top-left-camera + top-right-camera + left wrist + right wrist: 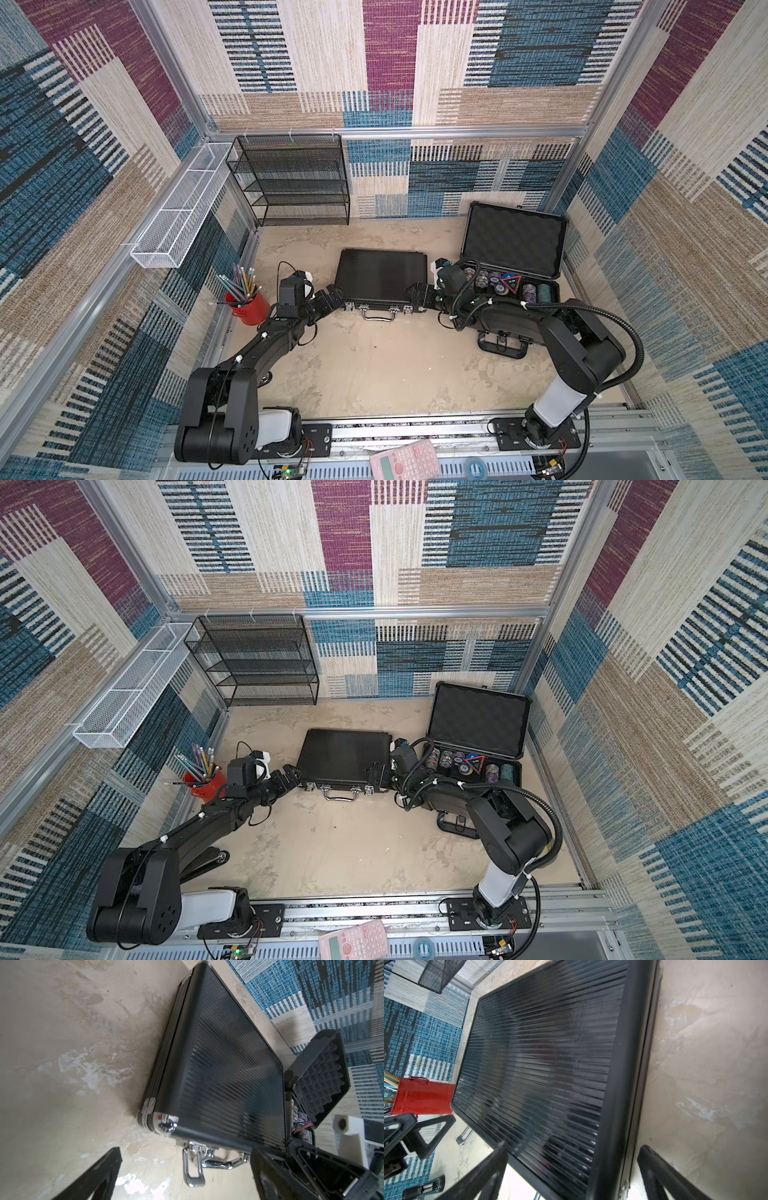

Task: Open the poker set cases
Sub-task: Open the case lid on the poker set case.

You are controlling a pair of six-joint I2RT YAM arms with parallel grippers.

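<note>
Left claw (pixel 337 296), spread wide, empty, set at front-left corner of slim black case (pixel 380 276). Right claw (pixel 410 296), equally wide, empty, set at front-right corner. Case laid flat, shut, on tabletop (pixel 374 374), long axis running claw to claw. Hinge side judged far from robot. Neither arm judged nearer. Another black case (pixel 515 241) already opened beside right arm.

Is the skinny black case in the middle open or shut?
Shut. The skinny black case lies flat with its lid down on the base; nothing inside shows.
</note>
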